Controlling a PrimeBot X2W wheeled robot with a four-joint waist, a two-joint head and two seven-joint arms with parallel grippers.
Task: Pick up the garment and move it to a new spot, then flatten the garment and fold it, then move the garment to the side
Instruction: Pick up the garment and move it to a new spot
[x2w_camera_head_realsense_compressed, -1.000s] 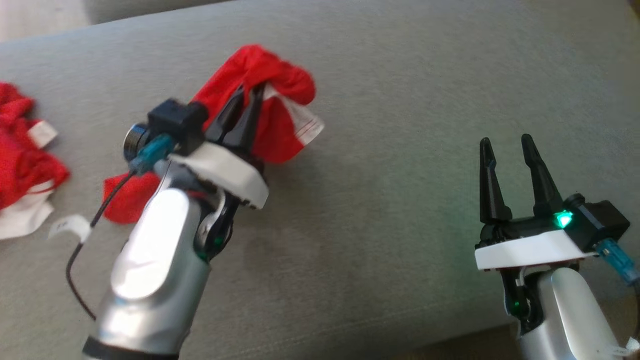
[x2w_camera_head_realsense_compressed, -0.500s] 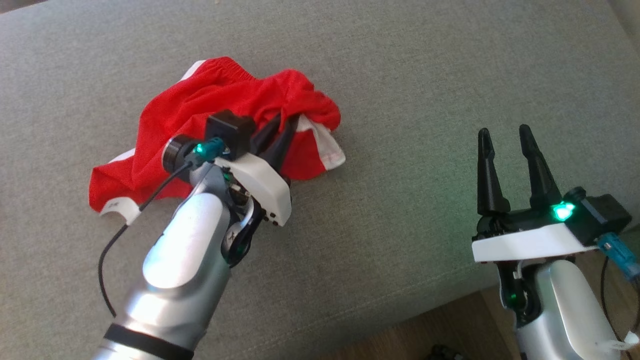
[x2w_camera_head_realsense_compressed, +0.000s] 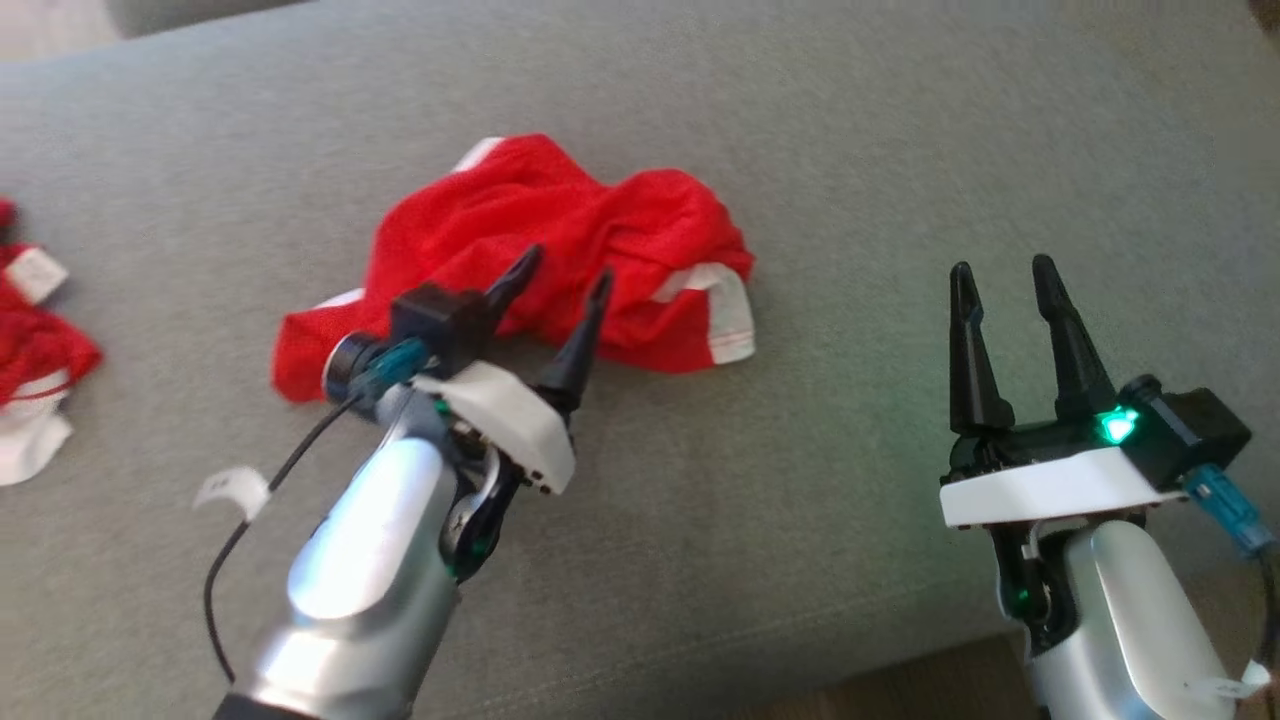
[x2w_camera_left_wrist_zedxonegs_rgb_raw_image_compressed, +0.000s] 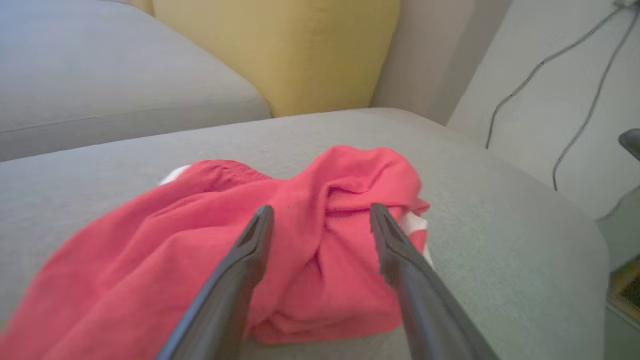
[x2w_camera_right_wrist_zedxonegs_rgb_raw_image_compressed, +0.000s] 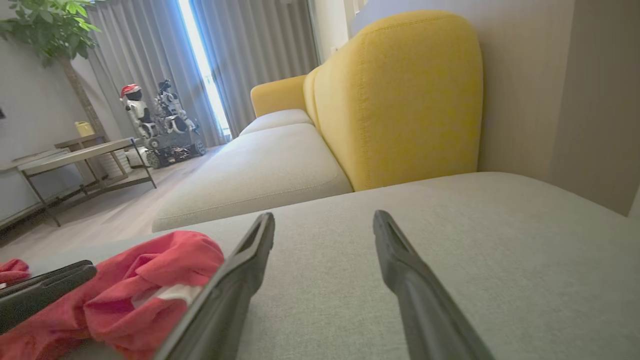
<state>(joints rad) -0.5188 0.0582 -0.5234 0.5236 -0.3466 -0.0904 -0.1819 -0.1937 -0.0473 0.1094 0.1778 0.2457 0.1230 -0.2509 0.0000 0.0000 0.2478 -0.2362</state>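
Observation:
The garment (x2w_camera_head_realsense_compressed: 560, 230) is red mesh cloth with white trim, lying crumpled on the grey sofa cushion (x2w_camera_head_realsense_compressed: 850, 150). My left gripper (x2w_camera_head_realsense_compressed: 567, 268) hovers at its near edge, open, its fingers pointing over the cloth and holding nothing. In the left wrist view the garment (x2w_camera_left_wrist_zedxonegs_rgb_raw_image_compressed: 150, 250) spreads under and beyond the open left gripper (x2w_camera_left_wrist_zedxonegs_rgb_raw_image_compressed: 321, 209). My right gripper (x2w_camera_head_realsense_compressed: 1002, 266) stands open and empty over bare cushion to the garment's right. The right wrist view has the garment (x2w_camera_right_wrist_zedxonegs_rgb_raw_image_compressed: 150, 280) at lower left, beside the open right gripper (x2w_camera_right_wrist_zedxonegs_rgb_raw_image_compressed: 324, 216).
Another red and white cloth pile (x2w_camera_head_realsense_compressed: 30, 340) lies at the cushion's far left. The cushion's front edge and wooden floor (x2w_camera_head_realsense_compressed: 900, 680) are at lower right. A yellow backrest (x2w_camera_right_wrist_zedxonegs_rgb_raw_image_compressed: 400, 100) rises behind the cushion. A low table (x2w_camera_right_wrist_zedxonegs_rgb_raw_image_compressed: 75, 155) stands across the room.
My left gripper has opened and let go of the garment, which now lies on the cushion. The head camera has shifted. The right gripper stays open.

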